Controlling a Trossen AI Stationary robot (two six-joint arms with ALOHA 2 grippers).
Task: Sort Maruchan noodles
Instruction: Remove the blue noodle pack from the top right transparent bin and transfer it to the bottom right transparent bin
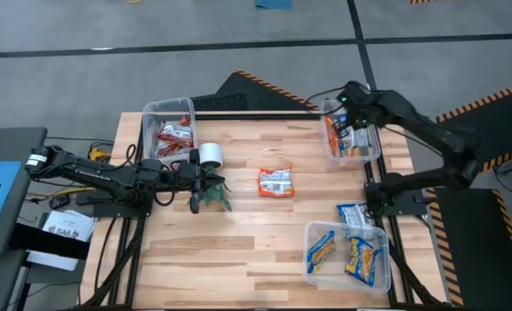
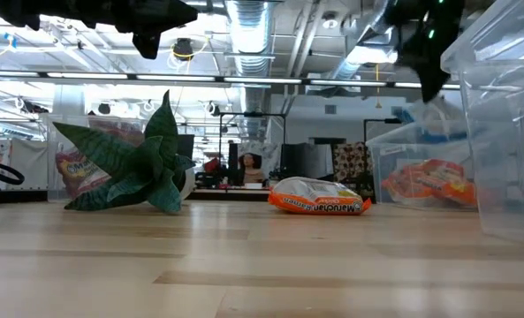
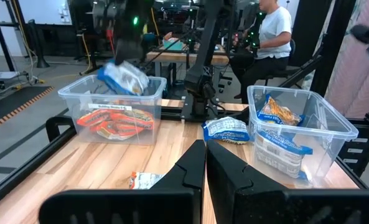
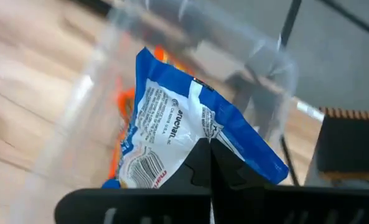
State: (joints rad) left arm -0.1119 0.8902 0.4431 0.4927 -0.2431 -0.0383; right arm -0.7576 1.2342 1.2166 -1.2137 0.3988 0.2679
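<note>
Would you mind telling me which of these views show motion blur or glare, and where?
Right wrist view: the table and bin behind the blue packet are streaked, while the packet in the right gripper stays sharp. Left wrist view: that same packet is smeared. Low view: bright ceiling lights glare, leaving the arms overhead dark. High view: evenly lit.

Three clear plastic bins on the wooden table (image 1: 264, 242): one bin (image 1: 152, 117) at the far left corner, another bin (image 1: 375, 154) at the far right corner, a third bin (image 1: 312, 233) at the near right corner; a fallen potted plant (image 1: 211, 197) near the left edge, white pot (image 1: 211, 155) toward the far side. Beyond the table, a seated person (image 3: 274, 28) in a white shirt.
</note>
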